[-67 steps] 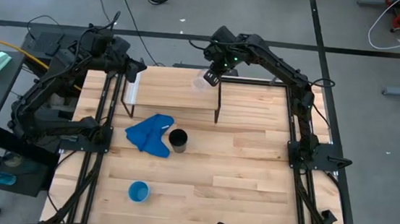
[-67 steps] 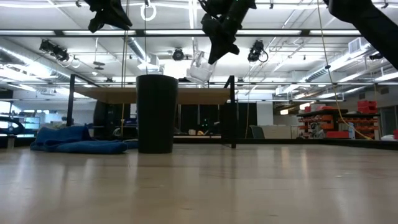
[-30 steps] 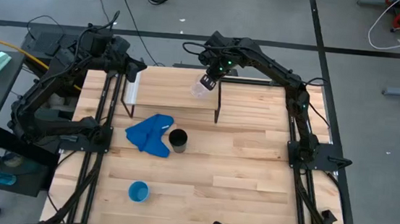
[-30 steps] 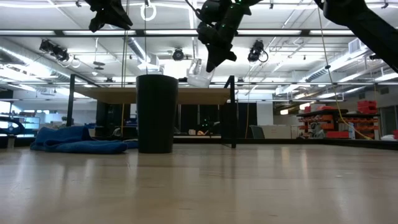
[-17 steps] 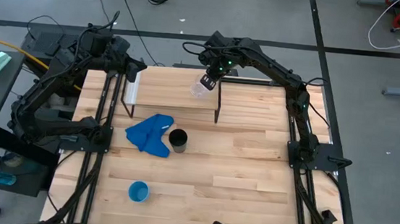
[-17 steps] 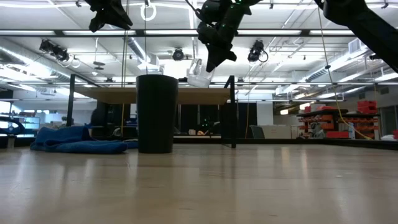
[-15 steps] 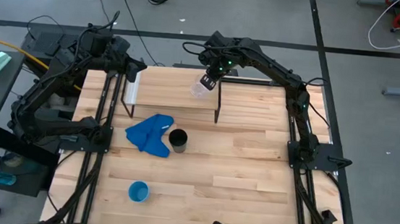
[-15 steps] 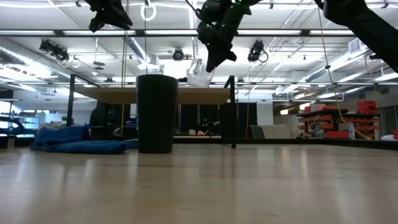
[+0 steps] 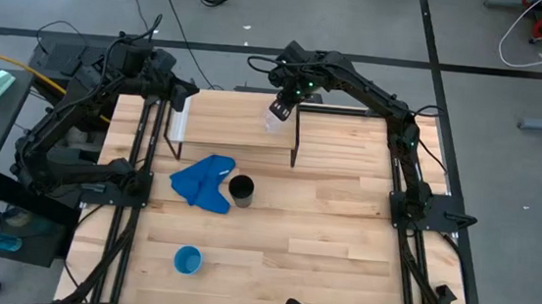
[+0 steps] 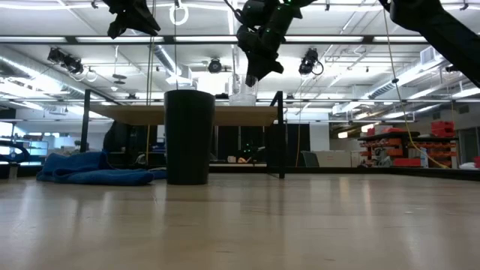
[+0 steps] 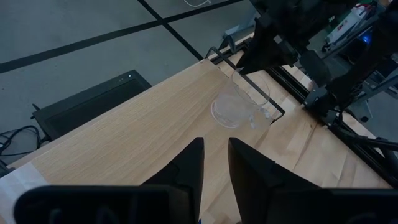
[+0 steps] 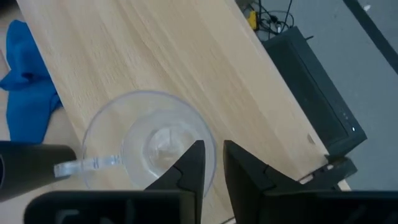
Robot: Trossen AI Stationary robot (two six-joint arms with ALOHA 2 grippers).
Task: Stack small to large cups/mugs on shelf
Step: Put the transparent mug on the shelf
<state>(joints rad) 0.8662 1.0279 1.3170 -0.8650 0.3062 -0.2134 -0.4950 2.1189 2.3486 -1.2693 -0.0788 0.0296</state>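
Observation:
The small clear cup (image 12: 149, 146), with a thin side handle (image 12: 87, 165), stands upright on its base on the pale wooden shelf (image 9: 224, 126), near the shelf's right end. My right gripper (image 12: 214, 163) hovers open just over the cup's rim, pointing steeply down. The black cup (image 9: 241, 190) stands on the tabletop in front of the shelf. Near the table's front left stands the light blue cup (image 9: 188, 259). My left gripper (image 11: 214, 165) waits open above the shelf's left end, nothing between its fingers. My right gripper stands open right above the clear cup's rim (image 12: 208, 146), on the side away from the handle. One finger (image 12: 193, 163) overlaps that rim in the right wrist view, and I cannot tell whether it touches the rim.
A crumpled blue cloth (image 9: 203, 182) lies on the table left of the black cup. The shelf stands on thin black legs (image 9: 295, 144) along the table's far edge. Bare wooden planks (image 9: 342, 237) fill the right and near parts of the table.
My right gripper has moved down towards the shelf and opened. The clear cup, which hung tilted from its fingers just over the shelf, has settled upright on the shelf board.

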